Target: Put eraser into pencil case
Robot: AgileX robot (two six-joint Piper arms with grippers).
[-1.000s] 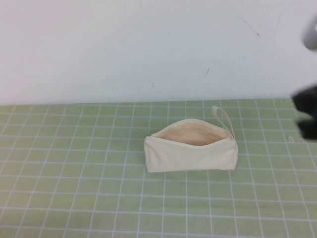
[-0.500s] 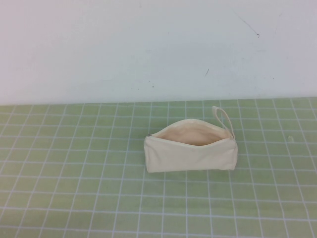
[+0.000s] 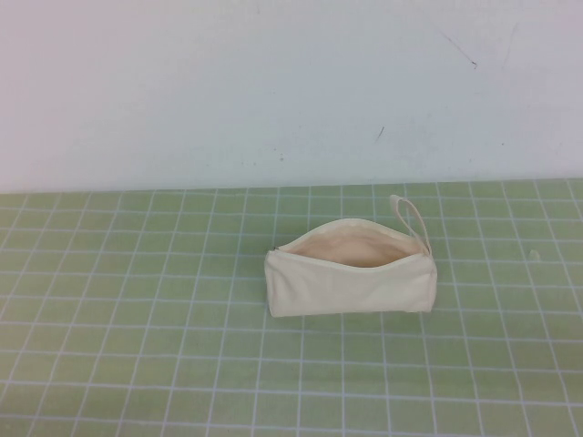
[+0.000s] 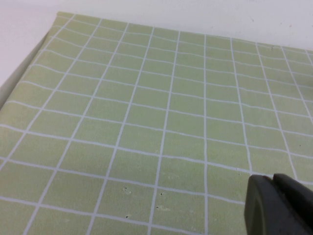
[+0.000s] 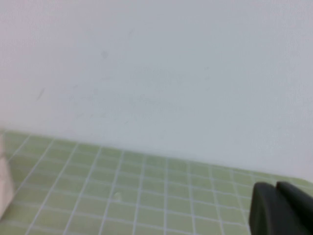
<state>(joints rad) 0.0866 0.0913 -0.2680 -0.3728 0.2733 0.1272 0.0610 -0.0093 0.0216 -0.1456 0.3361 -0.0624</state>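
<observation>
Pencil case (image 3: 351, 279) lies mid-tabletop (image 3: 137, 364), mouth unzipped, gaping; soft fabric, likely light, best pinched at rim; eraser unseen; left hand (image 4: 281, 205) and right hand (image 5: 283, 208) both pressed together, over bare mat.

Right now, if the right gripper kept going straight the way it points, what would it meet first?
Probably the white wall. The right gripper, fingers together, points across bare green mat toward it; the pencil case sits off to one side. Depth is unclear. The left gripper faces only mat.
</observation>
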